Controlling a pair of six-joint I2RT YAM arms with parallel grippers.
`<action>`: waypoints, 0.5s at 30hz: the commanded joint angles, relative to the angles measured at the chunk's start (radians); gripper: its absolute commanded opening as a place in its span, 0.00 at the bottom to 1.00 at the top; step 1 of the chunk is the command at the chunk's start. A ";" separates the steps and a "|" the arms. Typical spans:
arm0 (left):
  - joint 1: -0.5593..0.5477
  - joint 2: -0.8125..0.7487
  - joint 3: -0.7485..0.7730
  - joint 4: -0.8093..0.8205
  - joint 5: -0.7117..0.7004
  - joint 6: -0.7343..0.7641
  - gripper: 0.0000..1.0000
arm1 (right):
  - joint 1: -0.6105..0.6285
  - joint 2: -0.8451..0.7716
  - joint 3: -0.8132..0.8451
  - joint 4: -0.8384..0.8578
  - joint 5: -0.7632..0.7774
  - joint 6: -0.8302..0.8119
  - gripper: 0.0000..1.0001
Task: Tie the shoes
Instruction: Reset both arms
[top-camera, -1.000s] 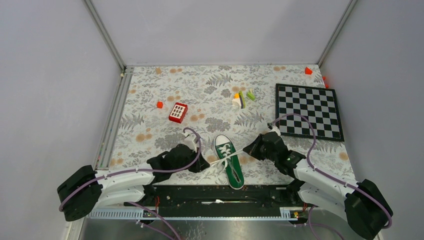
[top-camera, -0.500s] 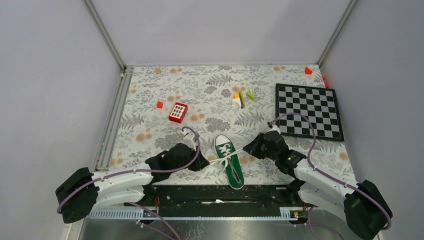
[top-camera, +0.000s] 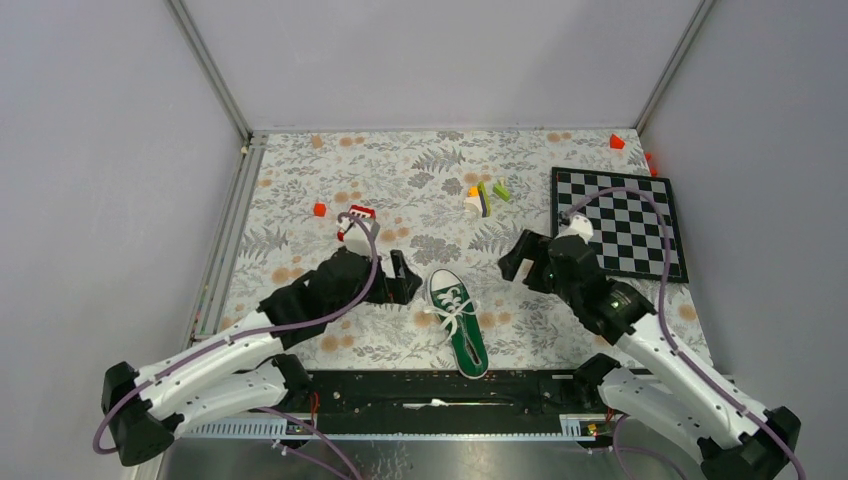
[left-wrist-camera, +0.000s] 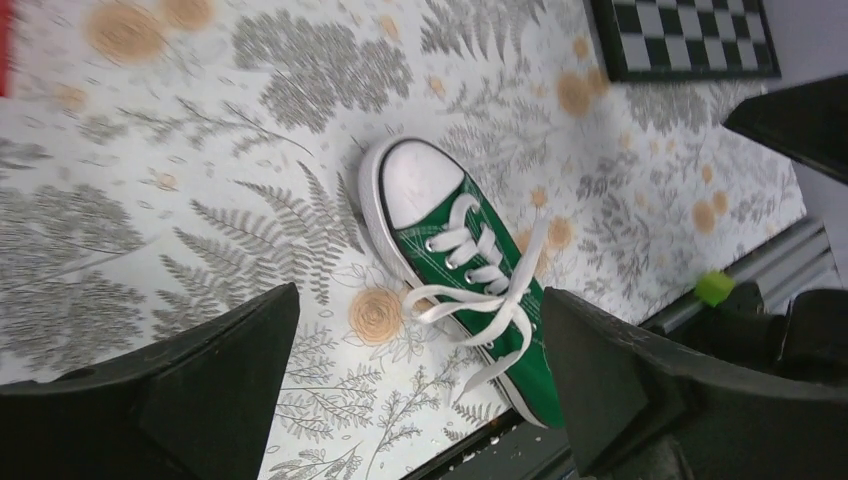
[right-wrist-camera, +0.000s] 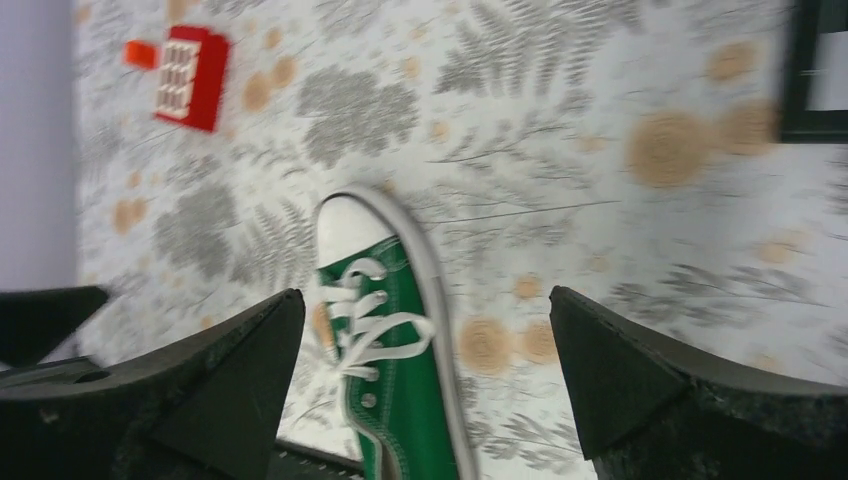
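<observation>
pale grey walls (top-camera: 450, 60) close the space on three sides, with metal posts running up the two far corners. the desk (top-camera: 400, 170) is covered edge to edge in a cloth printed with grey ferns and tan flowers, and a black rail (top-camera: 440, 390) runs along its near edge. a black-and-white chessboard (top-camera: 618, 222) lies flat at the far right. the left tool (left-wrist-camera: 418, 290) and right tool (right-wrist-camera: 428, 292) hang above the cloth on either side of the shoe, each with its fingers spread wide apart and nothing between them. the green shoe (top-camera: 458, 320) lies near the middle of the near edge, white toe pointing away and heel by the rail, touched by neither tool. its white laces (left-wrist-camera: 490, 290) cross over the tongue, ends trailing loose. further back are a red-and-white block (right-wrist-camera: 190, 75), a cluster of coloured pieces (top-camera: 485, 195) and a small orange bit (top-camera: 319, 209).
</observation>
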 joint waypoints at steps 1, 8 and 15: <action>0.010 -0.053 0.128 -0.157 -0.165 0.005 0.99 | -0.007 -0.038 0.118 -0.364 0.342 -0.054 1.00; 0.011 -0.074 0.262 -0.339 -0.256 -0.048 0.99 | -0.007 -0.122 0.213 -0.587 0.529 -0.090 1.00; 0.011 -0.137 0.228 -0.348 -0.325 -0.075 0.99 | -0.007 -0.241 0.167 -0.633 0.551 -0.074 1.00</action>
